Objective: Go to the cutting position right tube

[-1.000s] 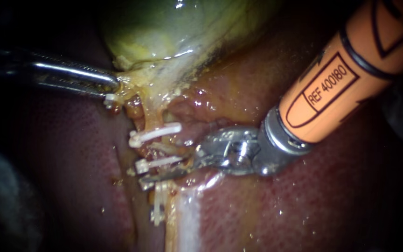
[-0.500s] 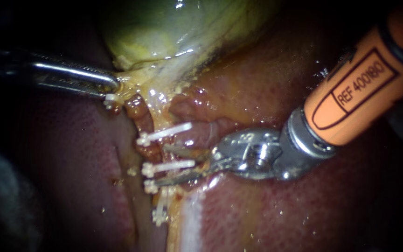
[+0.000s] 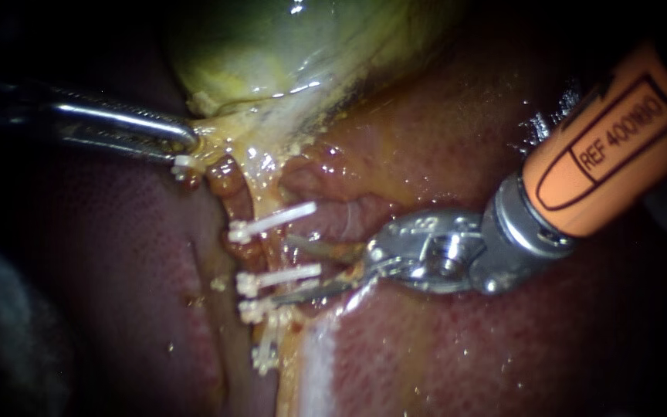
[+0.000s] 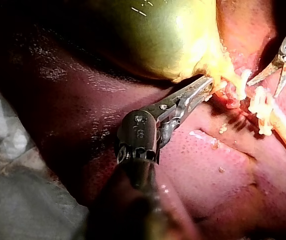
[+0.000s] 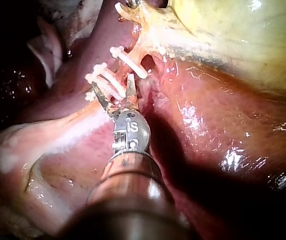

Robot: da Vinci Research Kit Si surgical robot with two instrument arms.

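Right tool (image 3: pixel 283 270) first: its two thin blades stand apart in a narrow V, gripping nothing. The middle white clip (image 3: pixel 279 276) lies in the gap between them, and from the right wrist view that clip runs right across the open blades. I can't tell whether metal touches it.

The clipped tube (image 3: pixel 250 249) runs down from the gallbladder's neck, just beyond the blade tips. An upper clip (image 3: pixel 272 220) crosses it above the blades and the lower clips (image 3: pixel 260 310) bunch just under the lower blade. Whether this is the right tube, the endoscope doesn't make plain. Clips crowd both sides of the blades, so there is little free tube.

Behind the blades are a steel wrist and an orange sleeve (image 3: pixel 604 162) bearing black print in a framed box.

The left tool (image 3: pixel 188 143) is up and well apart, its jaws closed on the yellowish tissue at the foot of the gallbladder (image 3: pixel 287 46).

The liver (image 3: pixel 465 355) lies open and glistening below the right tool, with room along its shaft. A pale band of tissue (image 3: pixel 314 363) runs down from the clips. The far left edge is dark.
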